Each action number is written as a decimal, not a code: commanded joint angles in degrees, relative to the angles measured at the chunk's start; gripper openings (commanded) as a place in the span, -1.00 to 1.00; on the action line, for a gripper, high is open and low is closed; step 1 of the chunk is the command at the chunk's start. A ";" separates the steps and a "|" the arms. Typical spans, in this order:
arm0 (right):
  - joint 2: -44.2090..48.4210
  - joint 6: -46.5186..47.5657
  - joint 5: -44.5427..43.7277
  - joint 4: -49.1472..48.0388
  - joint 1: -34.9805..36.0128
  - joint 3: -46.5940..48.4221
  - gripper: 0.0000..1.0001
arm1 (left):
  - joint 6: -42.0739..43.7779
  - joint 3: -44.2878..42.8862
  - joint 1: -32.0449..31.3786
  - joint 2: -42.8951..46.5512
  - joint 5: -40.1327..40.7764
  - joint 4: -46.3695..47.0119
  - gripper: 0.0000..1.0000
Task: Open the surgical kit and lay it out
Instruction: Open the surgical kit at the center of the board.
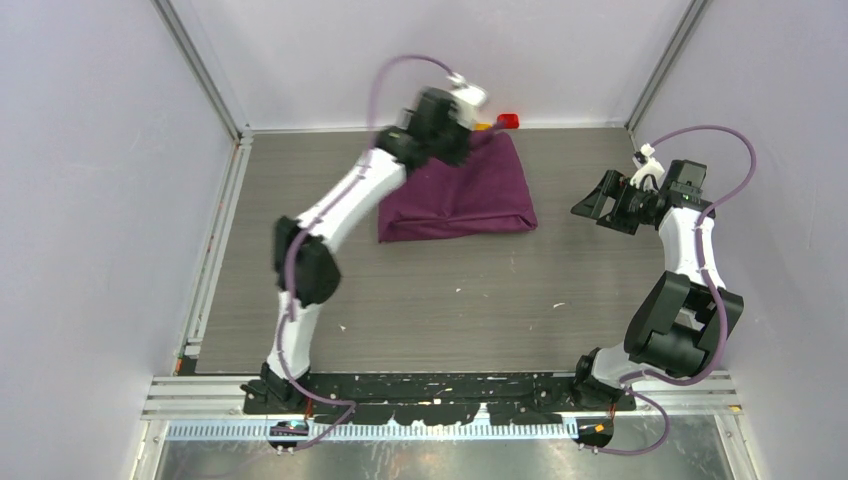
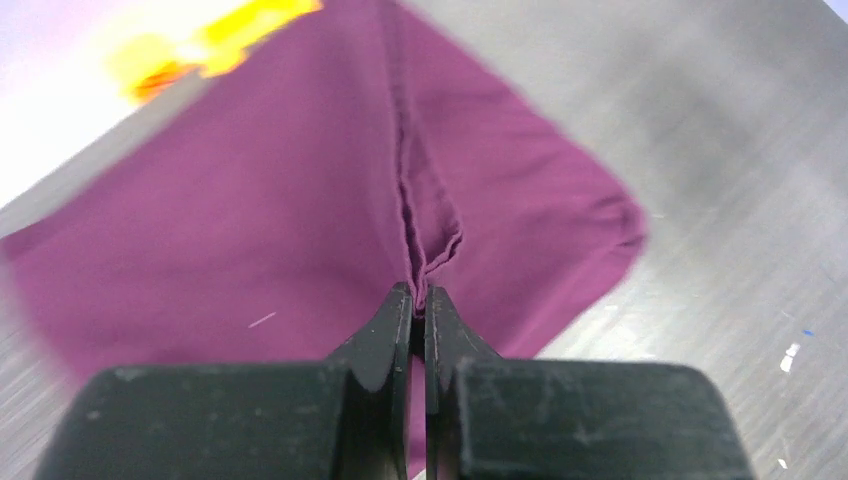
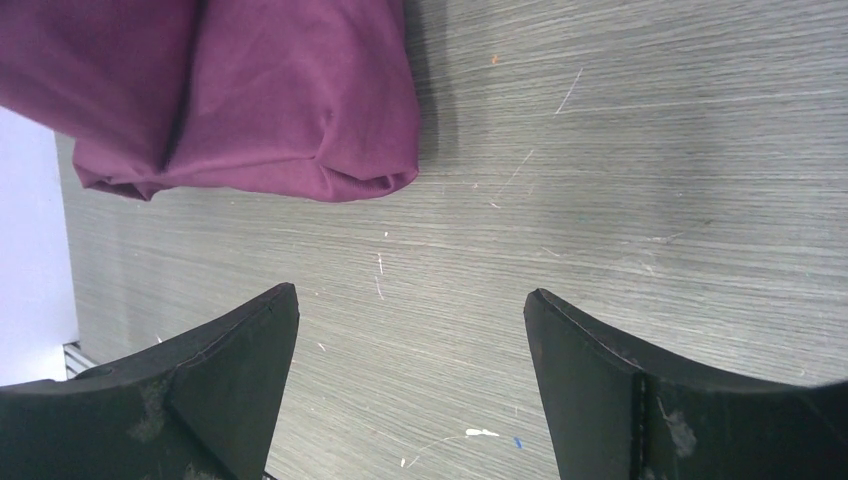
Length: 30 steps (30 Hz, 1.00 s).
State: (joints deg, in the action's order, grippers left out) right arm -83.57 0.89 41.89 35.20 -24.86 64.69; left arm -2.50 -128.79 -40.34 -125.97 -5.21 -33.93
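Lying folded into a plump rectangular bundle, the dark-purple cloth [image 1: 470, 200] sits toward the far middle of the grey surface [image 1: 450, 310], a raised crease running along its top. The left arm reaches far forward over it, and the left gripper [image 2: 420, 296] is closed, pinching that crease. The right arm stands bent at the right side, the right gripper [image 3: 410, 295] spread wide above the surface, near the bundle's corner and holding nothing.
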 commanded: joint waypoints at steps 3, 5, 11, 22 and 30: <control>1.52 -0.30 2.98 -0.83 -0.20 0.41 0.75 | -0.19 22.12 22.43 29.85 6.45 6.17 -1.00; 1.21 0.34 2.89 -0.40 -0.19 0.57 0.75 | 2.92 31.88 28.47 38.05 9.38 8.19 -1.00; -1.20 1.95 2.49 1.84 0.48 2.38 0.75 | 17.05 59.86 45.99 55.59 21.22 17.54 -0.02; -3.15 6.46 -10.55 0.12 18.34 8.63 0.75 | 19.73 71.65 61.03 58.44 23.68 21.06 0.99; -13.51 15.63 -25.71 0.57 43.87 23.89 0.75 | 5.10 63.50 61.01 57.13 -1.59 9.76 0.99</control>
State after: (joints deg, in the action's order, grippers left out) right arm -91.68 10.59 24.91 36.64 10.15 79.85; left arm 11.86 -60.36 20.75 -68.86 9.52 -20.69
